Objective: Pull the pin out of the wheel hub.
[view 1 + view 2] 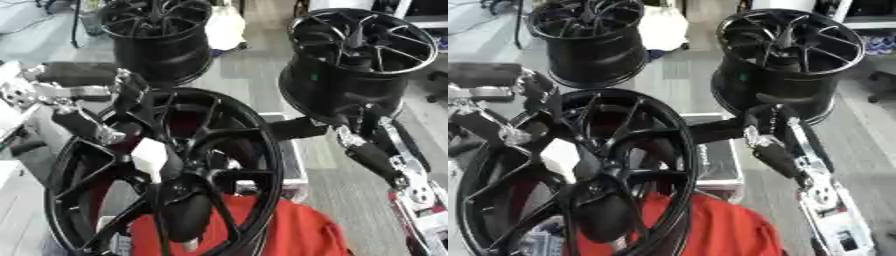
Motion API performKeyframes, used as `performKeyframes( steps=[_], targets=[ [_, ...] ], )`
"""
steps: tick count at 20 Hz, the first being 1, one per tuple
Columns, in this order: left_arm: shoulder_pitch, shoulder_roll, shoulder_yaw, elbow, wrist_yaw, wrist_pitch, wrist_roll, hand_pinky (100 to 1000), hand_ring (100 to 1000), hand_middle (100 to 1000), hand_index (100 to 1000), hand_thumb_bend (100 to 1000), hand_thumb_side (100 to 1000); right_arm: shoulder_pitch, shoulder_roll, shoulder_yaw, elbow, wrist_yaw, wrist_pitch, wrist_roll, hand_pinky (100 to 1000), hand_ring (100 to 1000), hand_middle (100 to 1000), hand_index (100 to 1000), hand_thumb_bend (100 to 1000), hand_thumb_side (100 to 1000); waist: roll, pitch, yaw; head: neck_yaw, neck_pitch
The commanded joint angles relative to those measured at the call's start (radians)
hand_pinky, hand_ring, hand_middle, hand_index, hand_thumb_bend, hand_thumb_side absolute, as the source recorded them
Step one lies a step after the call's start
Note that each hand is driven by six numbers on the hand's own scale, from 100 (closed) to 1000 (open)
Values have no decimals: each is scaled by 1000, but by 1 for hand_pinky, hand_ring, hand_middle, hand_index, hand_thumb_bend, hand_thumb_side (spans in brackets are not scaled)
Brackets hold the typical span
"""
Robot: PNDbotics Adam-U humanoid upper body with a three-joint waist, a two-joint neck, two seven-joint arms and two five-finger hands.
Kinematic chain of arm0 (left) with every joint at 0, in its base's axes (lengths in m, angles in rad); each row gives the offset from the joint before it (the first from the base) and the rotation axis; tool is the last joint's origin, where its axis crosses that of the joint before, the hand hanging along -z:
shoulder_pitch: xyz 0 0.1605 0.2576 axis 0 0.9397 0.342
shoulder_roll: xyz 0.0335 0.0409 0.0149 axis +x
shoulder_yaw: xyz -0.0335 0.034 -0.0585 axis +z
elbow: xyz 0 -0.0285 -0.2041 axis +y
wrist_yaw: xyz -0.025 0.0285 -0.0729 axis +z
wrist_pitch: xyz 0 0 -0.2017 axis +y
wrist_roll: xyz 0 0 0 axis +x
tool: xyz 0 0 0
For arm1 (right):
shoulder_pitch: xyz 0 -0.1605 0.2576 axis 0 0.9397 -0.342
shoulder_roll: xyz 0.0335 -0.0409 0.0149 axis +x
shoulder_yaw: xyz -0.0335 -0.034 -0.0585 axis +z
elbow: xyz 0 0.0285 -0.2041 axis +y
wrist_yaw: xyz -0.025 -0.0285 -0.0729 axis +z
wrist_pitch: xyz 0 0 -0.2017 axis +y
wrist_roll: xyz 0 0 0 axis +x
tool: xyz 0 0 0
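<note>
wheel [166,175]: black spoked wheel, front centre, tilted with its face toward the head camera, so the hub is reachable from the front.
pin: cannot single it out. A white piece [149,157] sits on the spokes just above the hub, and a dark stub pokes out below the hub [188,220]; either could be it. Judgement: pin not out yet.
left hand [96,127]: at the wheel's upper-left rim, fingers curled over rim and spoke. It is moving over the wheel, not bracing it.
right hand [773,150]: right of the wheel, level with its upper rim and apart from it. Nothing seen in it; whether the fingers are straight or curled I cannot tell.
black bar [297,127]: runs from behind the wheel's right rim toward the right hand. Probably the support carrying the wheel.
red cloth [289,230]: under and behind the wheel's lower edge; likely padding.
spare wheels: 2, held up off the floor behind, 1 far left [157,35], 1 far right [363,60]. Well apart from the work, not involved.
next: judgement only, right hand has to go to the hub.
</note>
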Motion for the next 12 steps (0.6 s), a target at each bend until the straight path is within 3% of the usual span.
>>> performKeyframes(
  steps=[1, 5, 6, 7, 9, 12],
  targets=[
    [-13, 62, 71, -51, 54, -306, -338, 353, 376, 416, 595, 100, 105, -7, -21, -9, -10, 2, -2, -2, 649, 628, 696, 902, 100, 345, 0, -15, 3, -4, -3],
    [-4, 74, 81, -74, 75, -283, -338, 354, 377, 416, 596, 100, 103, -8, -21, -9, -10, 3, -2, -2, 649, 628, 696, 902, 100, 345, 0, -16, 5, -3, -4],
    [-1, 76, 79, -76, 75, -282, -338, 560, 538, 579, 744, 132, 100, -8, -21, -9, -10, 3, -2, -1, 649, 628, 696, 902, 100, 345, 0, -15, 4, -3, -6],
    [12, 83, 66, -80, 68, -289, -338, 630, 617, 659, 809, 229, 189, -9, -21, -7, -10, 3, -2, 0, 649, 628, 696, 902, 100, 345, 1, -15, 2, 0, -9],
    [32, 95, 26, -81, 43, -310, -338, 667, 672, 720, 850, 320, 286, -11, -22, -6, -11, 3, -2, 2, 649, 628, 696, 902, 100, 345, 1, -14, -2, 3, -10],
    [37, 98, -47, -54, -2, -339, -338, 690, 707, 756, 875, 379, 340, -12, -22, -5, -10, 3, -2, 4, 649, 628, 696, 902, 100, 345, 2, -13, -5, 4, -8]
  ],
)
